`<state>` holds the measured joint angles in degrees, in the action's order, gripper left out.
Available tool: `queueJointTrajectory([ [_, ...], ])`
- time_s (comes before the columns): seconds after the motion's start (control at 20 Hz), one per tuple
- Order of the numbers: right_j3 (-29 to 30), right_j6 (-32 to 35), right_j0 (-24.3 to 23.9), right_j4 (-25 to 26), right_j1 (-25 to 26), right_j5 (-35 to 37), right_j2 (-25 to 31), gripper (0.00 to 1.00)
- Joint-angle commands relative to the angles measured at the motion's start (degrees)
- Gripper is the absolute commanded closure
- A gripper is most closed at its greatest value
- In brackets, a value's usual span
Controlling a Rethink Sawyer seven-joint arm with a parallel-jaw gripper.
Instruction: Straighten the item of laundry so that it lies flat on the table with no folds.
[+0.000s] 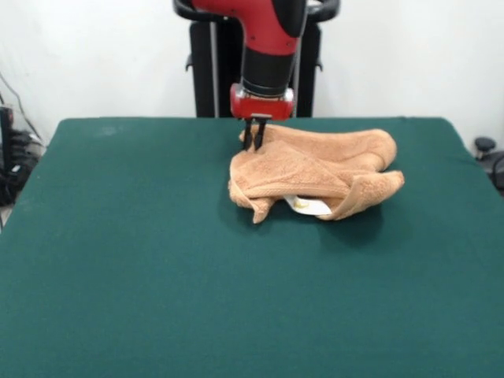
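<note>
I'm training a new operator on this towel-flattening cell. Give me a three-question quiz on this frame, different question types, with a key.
1. True or false: the towel lies flat on the table with no folds.
2. Multiple choice: where is the gripper?
A. at the towel's far left edge as the camera sees it
B. over bare cloth near the table's front edge
C. out of the picture
3. Short answer: what small white thing peeks out under the towel's near edge?

Key
1. False: it is bunched and folded over itself.
2. A; the fingers stand close together at that edge, though a grip cannot be confirmed.
3. The label.
</note>
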<state>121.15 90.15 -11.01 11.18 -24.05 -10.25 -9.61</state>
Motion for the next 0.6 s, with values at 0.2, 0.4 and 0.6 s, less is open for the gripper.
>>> queueJointTrajectory([
  [0.2,-7.91,-0.5,-10.75,8.8,2.29,8.62,0.67,1.0],
  [0.4,-8.31,-2.37,-14.61,12.58,-0.84,12.63,2.27,1.0],
  [0.6,-8.37,-3.4,-17.04,14.72,-3.95,17.82,4.86,1.0],
])
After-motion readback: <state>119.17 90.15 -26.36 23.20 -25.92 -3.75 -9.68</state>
